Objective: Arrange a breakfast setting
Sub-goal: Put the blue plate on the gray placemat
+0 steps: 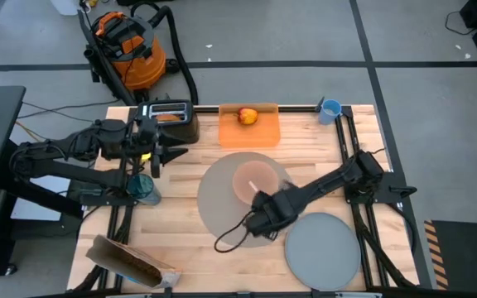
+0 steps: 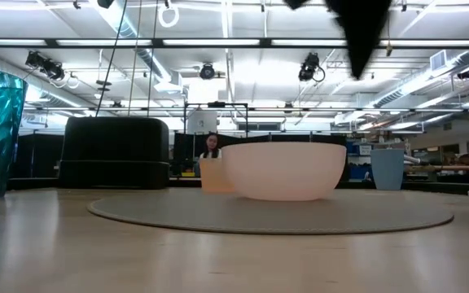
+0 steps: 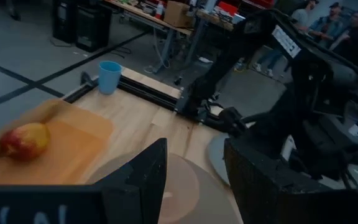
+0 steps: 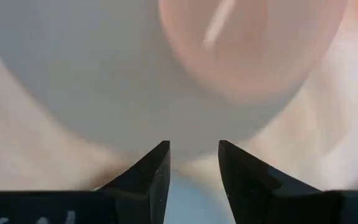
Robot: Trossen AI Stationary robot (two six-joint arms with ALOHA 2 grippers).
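The round grey-brown mat (image 1: pixel 222 203) lies mid-table. The pink bowl (image 1: pixel 249 179) stands on it, with the spoon (image 4: pixel 219 23) lying inside. The grey plate (image 1: pixel 322 248) lies on the table to the mat's near right. The apple (image 1: pixel 248 116) sits on the orange board (image 1: pixel 251 132). The light-blue cup (image 1: pixel 330 109) stands at the far right. My right gripper (image 1: pixel 260 201) hovers open over the mat, just on the near side of the bowl (image 4: pixel 253 43). My left gripper (image 1: pixel 171 153) is open and empty near the toaster (image 1: pixel 169 116). The bagel sits in the toaster.
A teal glass (image 1: pixel 144 189) stands at the table's left, under my left arm. A brown paper bag (image 1: pixel 131 261) lies at the near left corner. A black cable loops over the mat's near edge (image 1: pixel 232 236). People stand in the room beyond the table.
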